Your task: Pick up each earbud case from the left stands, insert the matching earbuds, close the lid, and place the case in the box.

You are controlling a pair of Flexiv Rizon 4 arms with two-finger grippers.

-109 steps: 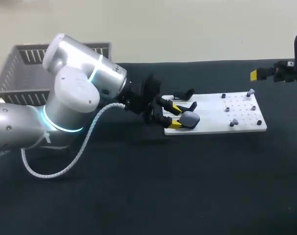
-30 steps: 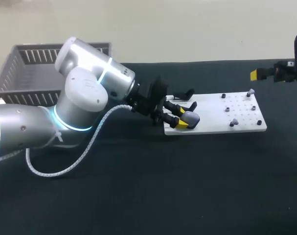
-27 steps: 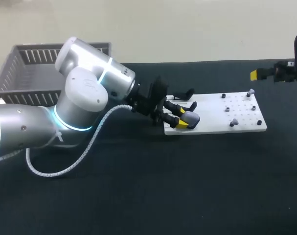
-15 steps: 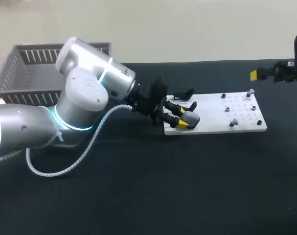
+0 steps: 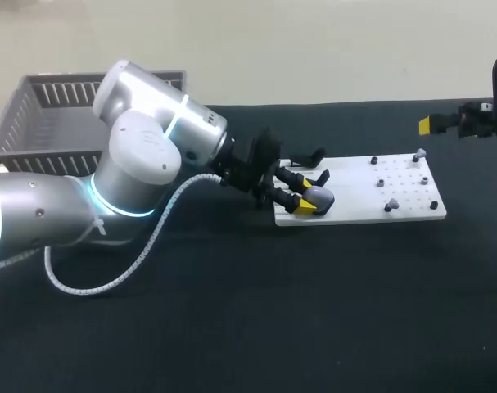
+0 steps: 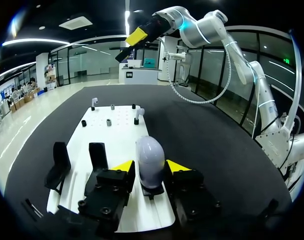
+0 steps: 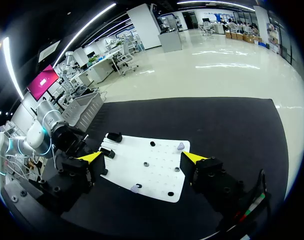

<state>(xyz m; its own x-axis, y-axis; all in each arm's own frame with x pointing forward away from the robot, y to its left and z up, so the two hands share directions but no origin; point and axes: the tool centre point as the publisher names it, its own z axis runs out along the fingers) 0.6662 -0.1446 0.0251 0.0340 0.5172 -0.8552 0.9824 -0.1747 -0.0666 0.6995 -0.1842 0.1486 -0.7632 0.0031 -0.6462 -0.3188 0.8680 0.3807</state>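
You've got a black matte table [image 5: 232, 327] filling the head view from 3 round through 6 to 9 o'clock. Past its far edge at 12 o'clock there's a plain pale backdrop [image 5: 330, 49], wall or floor, can't tell, evenly lit. In the wrist views you see a big open hall: glossy floor [image 7: 227, 65] reflecting lamps, glass walls [image 6: 212, 65] well beyond the table, long white light strips [image 7: 86, 27] on a dark ceiling, and a pink screen [image 7: 44, 79] near some desks [image 7: 109, 62].

The earbud case [image 6: 150, 162] fills your left gripper [image 6: 149, 169]; two black stands [image 6: 98, 155] crowd one side; ahead, the white board [image 6: 122, 131] lies open.
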